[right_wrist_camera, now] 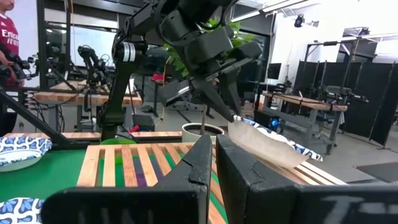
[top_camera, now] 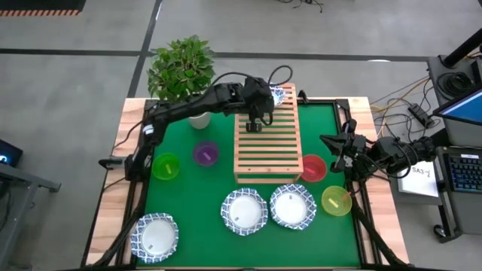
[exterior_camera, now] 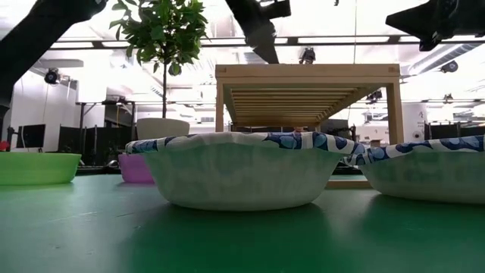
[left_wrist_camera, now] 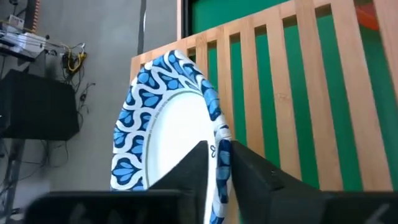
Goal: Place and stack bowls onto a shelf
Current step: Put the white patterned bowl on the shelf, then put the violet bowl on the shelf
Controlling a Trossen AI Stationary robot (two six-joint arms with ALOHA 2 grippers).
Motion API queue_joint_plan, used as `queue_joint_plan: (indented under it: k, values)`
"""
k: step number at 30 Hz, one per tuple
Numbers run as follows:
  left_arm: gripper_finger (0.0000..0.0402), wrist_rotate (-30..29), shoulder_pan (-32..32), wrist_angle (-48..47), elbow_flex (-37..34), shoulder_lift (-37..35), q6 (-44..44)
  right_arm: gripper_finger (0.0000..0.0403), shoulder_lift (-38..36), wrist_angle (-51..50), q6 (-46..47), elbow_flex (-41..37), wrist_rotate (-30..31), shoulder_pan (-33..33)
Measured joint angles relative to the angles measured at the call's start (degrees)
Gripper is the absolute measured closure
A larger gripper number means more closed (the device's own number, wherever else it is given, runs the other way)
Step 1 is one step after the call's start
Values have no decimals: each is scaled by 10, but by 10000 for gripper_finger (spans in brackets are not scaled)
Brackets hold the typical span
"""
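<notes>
One blue-rimmed white bowl (left_wrist_camera: 163,134) is pinched by its rim in the left gripper (top_camera: 256,119), tilted on edge over the far end of the slatted wooden shelf (top_camera: 267,143), which sits on the green mat (top_camera: 196,196) near the potted plant (top_camera: 181,68). Three more blue-rimmed bowls are seen on the mat at the near side (top_camera: 154,235) (top_camera: 244,211) (top_camera: 292,205), with the green bowl (top_camera: 166,166) and purple bowl (top_camera: 205,153) left of the shelf, the red bowl (top_camera: 312,168) touching its right edge and the yellow bowl (top_camera: 336,200) just beyond. The right gripper (top_camera: 334,150) is parked at the table's right edge, fingers pressed together with nothing held.
</notes>
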Motion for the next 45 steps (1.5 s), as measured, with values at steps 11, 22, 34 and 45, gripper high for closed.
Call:
queue_joint_plan:
  k: [11,22,34,45]
  values:
    - [217,8,-16,-62,0,-10,-70,390,0,0,4,0,0,0]
    - [195,34,-91,-264,0,-60,-185,390,0,2,12,0,-1,0]
    - [225,58,-193,-311,-144,-124,-355,390,0,2,20,0,-1,0]
    - [226,-2,-235,-92,-529,-326,-480,390,0,2,27,0,-2,0]
